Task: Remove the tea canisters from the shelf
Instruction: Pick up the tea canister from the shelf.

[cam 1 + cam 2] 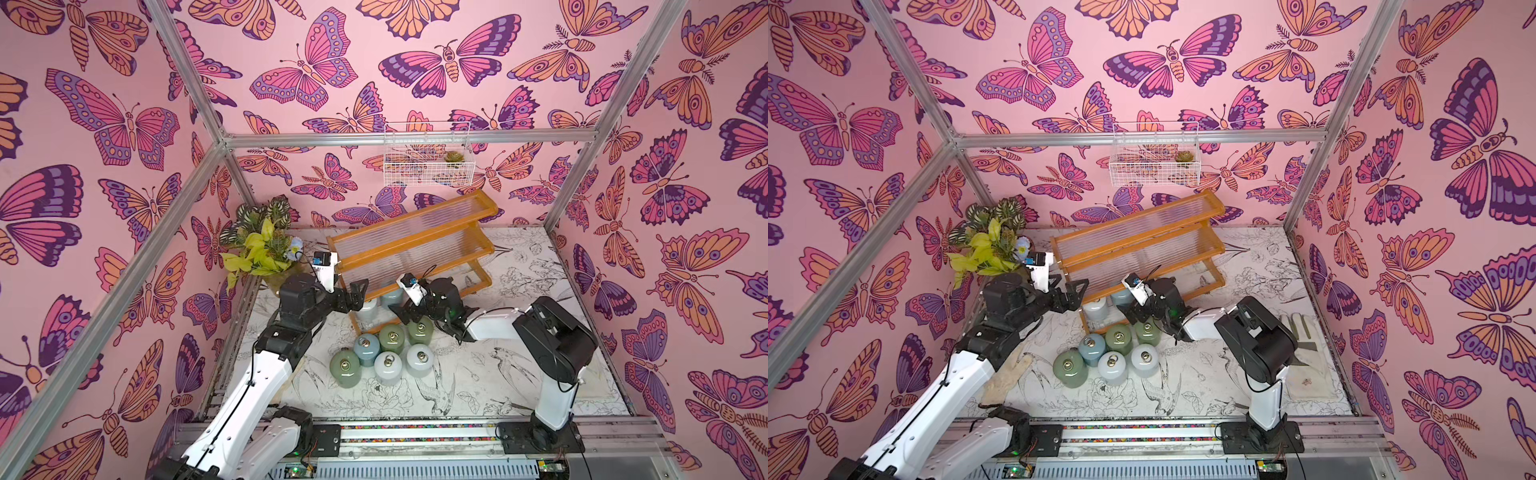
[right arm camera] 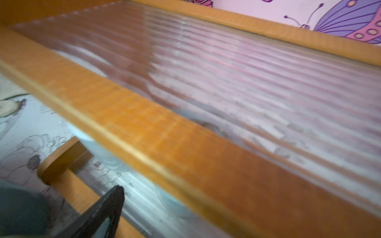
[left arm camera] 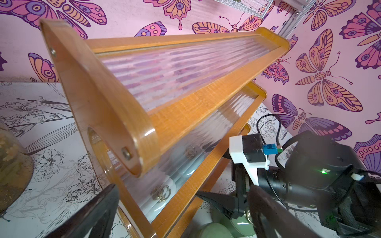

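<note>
Left pincer (image 1: 357, 296), right pincer (image 1: 428, 322) spread by shelf (image 1: 415, 245) edge — canisters (image 1: 388, 365) adjacent.

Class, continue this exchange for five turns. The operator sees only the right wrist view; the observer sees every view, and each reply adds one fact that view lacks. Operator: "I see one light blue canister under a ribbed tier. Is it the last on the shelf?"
Observer: No. Both top views show two on the lowest tier of the shelf: the light blue canister and a white canister beside it.
Operator: How many are off it?
Observer: On the table, six canisters stand upright, clustered in front of the shelf.
Operator: And the other arm?
Observer: The left end effector is open and empty, close to the white canister at the shelf's left end.
</note>
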You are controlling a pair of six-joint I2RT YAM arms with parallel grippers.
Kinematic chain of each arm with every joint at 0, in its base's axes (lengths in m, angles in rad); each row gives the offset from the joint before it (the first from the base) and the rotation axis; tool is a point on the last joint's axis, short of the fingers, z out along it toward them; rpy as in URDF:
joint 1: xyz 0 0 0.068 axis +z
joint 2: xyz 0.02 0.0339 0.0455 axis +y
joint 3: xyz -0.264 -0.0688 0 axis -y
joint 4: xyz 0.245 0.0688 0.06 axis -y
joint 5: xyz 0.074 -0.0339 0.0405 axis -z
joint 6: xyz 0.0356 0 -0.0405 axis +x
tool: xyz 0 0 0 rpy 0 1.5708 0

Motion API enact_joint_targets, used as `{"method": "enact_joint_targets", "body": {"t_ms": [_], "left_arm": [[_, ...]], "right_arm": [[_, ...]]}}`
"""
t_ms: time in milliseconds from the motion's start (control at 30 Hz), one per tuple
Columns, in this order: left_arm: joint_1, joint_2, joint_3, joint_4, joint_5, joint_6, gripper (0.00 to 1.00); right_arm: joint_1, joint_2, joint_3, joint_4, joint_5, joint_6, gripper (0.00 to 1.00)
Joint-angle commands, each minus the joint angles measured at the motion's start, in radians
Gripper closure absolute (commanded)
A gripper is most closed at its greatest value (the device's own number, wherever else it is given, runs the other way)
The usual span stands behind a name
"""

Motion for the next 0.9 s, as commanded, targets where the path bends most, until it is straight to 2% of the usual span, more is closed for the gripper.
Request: {"method": "enact_joint_targets", "body": {"t_ms": [0, 300, 767, 867], "left_arm": [[0.006, -0.024, -0.021, -0.004, -0.008, 0.006, 0.00], [0.007, -0.029, -0.018, -0.013, -0.015, 0.015, 0.00], [0.010, -0.024, -0.019, -0.018, -0.019, 0.017, 0.00], [0.010, -0.024, -0.020, -0.016, -0.021, 0.015, 0.00]], "right_arm": [[-0.004, 0.016, 0.046, 0.123, 0.108, 0.000, 0.01], [-0.005, 0.060, 0.130, 0.082, -0.031, 0.023, 0.01], [-0.004, 0.125, 0.181, 0.062, -0.021, 0.048, 0.01], [-0.004, 0.133, 0.183, 0.070, -0.024, 0.057, 0.11]]}}
